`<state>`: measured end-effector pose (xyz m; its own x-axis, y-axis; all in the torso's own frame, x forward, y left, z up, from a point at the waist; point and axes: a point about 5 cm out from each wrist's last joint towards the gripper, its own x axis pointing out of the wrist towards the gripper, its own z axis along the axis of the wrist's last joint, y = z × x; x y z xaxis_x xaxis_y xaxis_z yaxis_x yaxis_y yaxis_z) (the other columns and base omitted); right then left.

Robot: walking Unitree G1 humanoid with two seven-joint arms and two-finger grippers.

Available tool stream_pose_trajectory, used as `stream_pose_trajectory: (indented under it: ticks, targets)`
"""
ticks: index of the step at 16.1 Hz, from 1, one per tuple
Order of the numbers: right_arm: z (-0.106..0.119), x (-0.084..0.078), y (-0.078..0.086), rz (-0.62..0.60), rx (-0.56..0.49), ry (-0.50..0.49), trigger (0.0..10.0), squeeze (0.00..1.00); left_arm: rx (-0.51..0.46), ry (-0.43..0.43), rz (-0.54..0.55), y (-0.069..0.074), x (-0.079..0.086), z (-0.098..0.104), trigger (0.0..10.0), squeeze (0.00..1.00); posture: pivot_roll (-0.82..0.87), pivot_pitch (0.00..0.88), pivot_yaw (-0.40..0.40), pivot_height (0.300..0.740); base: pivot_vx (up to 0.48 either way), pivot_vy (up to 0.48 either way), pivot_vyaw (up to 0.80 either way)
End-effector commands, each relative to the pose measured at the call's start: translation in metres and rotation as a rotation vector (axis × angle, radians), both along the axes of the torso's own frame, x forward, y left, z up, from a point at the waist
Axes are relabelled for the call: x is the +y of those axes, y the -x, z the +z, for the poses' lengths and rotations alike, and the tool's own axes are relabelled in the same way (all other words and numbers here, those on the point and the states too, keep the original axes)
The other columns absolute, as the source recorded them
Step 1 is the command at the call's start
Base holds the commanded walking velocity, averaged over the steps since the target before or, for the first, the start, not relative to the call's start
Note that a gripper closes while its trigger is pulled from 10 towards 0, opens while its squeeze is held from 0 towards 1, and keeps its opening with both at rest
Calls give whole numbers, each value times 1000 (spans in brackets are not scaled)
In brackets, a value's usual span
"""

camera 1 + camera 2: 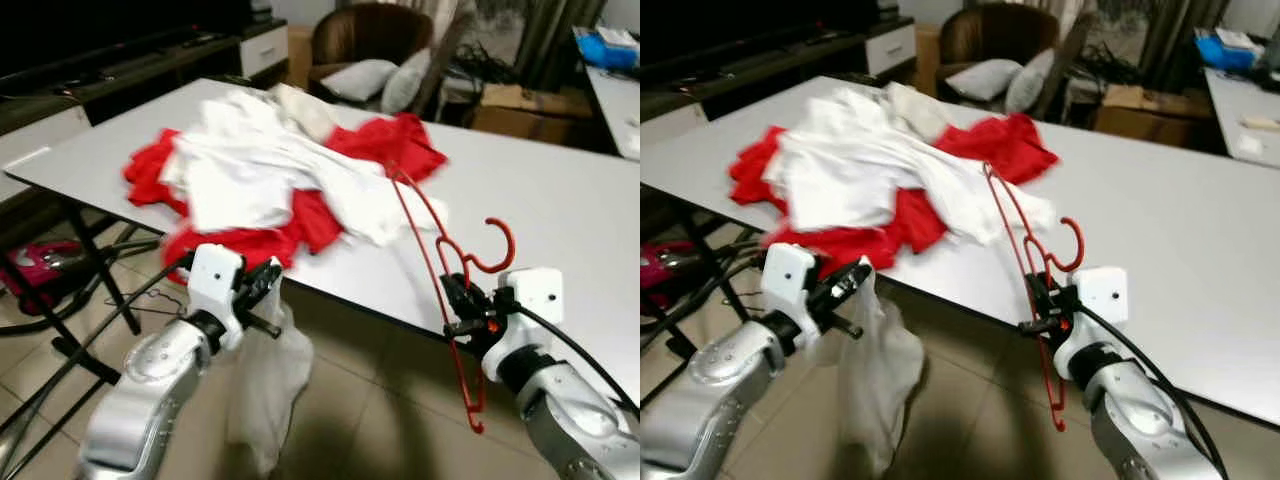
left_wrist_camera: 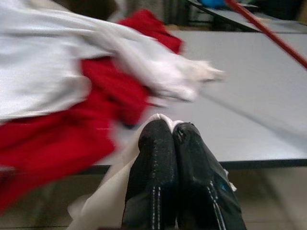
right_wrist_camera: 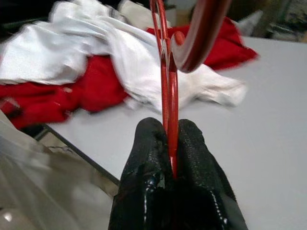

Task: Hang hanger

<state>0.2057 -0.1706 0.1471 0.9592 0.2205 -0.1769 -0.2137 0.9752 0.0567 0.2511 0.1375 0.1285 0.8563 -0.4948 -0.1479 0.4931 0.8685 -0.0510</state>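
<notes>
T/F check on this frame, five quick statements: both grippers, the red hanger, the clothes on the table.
1. The right gripper is shut on the red wire hanger. True.
2. The left gripper is open with nothing in it. False: it is shut on a white garment that hangs below the table edge.
3. The pile of red and white clothes lies on the grey table. True.
4. The hanger is already threaded through a garment. False: it is bare, held beside the pile.
5. A brown armchair with grey cushions stands beyond the table. True.
</notes>
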Motion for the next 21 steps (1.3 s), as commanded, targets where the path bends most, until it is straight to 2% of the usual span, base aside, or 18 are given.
stream_pose_trajectory:
  ticks: [1,7,14,18,21]
  targets:
    - [0,-3,-2,-26,-4,5,10000,0,-48,-9,4,-4,2,9,10000,0,-1,0,35,740,0,-270,0]
    - [0,-3,-4,-40,-3,3,10000,0,-58,-4,7,-8,0,9,10000,0,-4,0,37,740,0,-274,-70]
    - [2,-5,-3,-38,-1,5,10000,0,-61,10,7,-9,-2,9,10000,0,-18,0,35,740,0,-271,-800]
    - [3,-5,-3,-33,-1,15,10000,0,-58,49,35,-13,-1,10,10000,0,-22,0,32,740,0,0,-800]
    - [5,-5,-5,-13,-8,35,10000,0,-77,46,52,-15,0,13,10000,0,-22,0,31,740,0,0,-533]
